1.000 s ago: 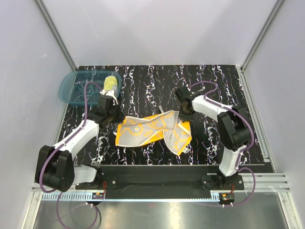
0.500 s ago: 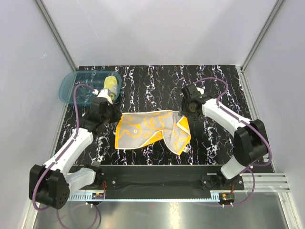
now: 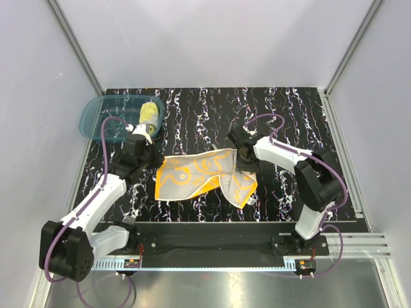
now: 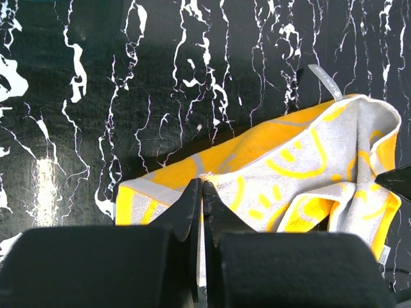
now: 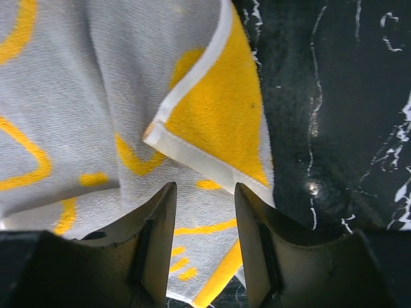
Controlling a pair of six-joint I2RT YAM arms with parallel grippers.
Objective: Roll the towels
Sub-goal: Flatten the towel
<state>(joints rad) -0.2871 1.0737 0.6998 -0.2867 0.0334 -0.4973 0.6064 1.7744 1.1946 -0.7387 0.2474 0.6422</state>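
Orange towel (image 3: pixel 199 174) at middle of bench (image 3: pixel 289 109): soft, light, limp, likely bunches; best grip at hem corners. Long axis left-right, grey side mostly up, right end folded toward near edge. Left tool (image 4: pixel 201 189) closed, apparently pinching left hem. Right tool (image 5: pixel 204 187) open over flipped corner. Yellow towel (image 3: pixel 148 114) looks rolled, in basin (image 3: pixel 96 119).

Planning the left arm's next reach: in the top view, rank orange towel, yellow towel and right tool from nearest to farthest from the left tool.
1. orange towel, gripped by the left tool.
2. yellow towel, just beyond, in the basin.
3. right tool, across the towel.
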